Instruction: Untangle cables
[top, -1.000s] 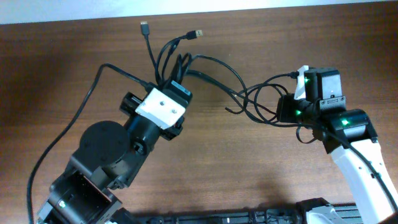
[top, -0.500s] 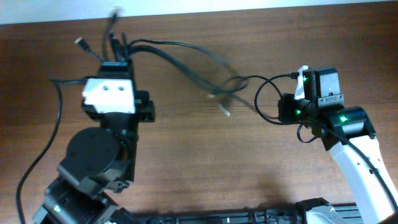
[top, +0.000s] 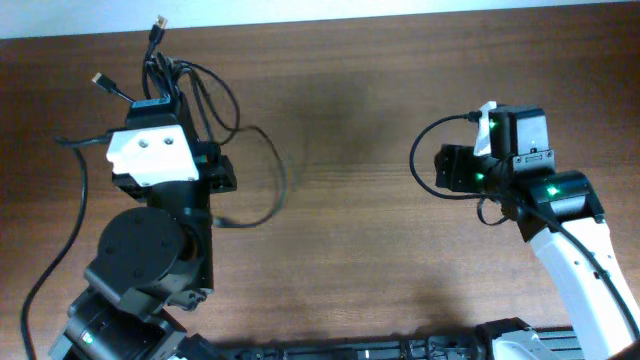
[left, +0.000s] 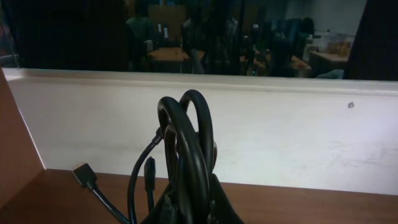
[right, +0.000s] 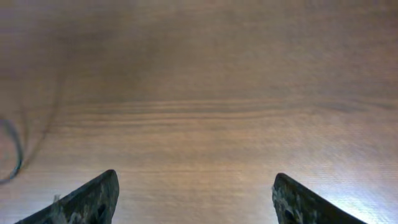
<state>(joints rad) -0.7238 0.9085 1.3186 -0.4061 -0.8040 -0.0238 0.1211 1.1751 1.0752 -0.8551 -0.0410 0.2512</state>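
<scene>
The cables (top: 190, 85) are thin black cords bunched at the far left of the table. My left gripper (top: 165, 92) is shut on the bunch. Plug ends stick out beyond it (top: 160, 22), and one loose strand curves right and down across the wood (top: 278, 185). In the left wrist view the cables (left: 189, 137) rise as tight loops from between the shut fingers of the left gripper (left: 193, 196), with a plug (left: 81, 173) lying to the left. My right gripper (top: 440, 168) stands open at the right, well away from the cords. Between the right gripper's (right: 196, 190) fingers there is only wood.
A white wall (left: 280, 143) borders the table's far edge just behind the bunch. The thick black wire (top: 420, 150) looping beside the right gripper belongs to the arm. A faint blurred cord (right: 13, 152) shows at the left edge of the right wrist view.
The right gripper has opened and let go of the cables. The left arm swung left with the bunch, dragging all the cords out of the middle of the table.
</scene>
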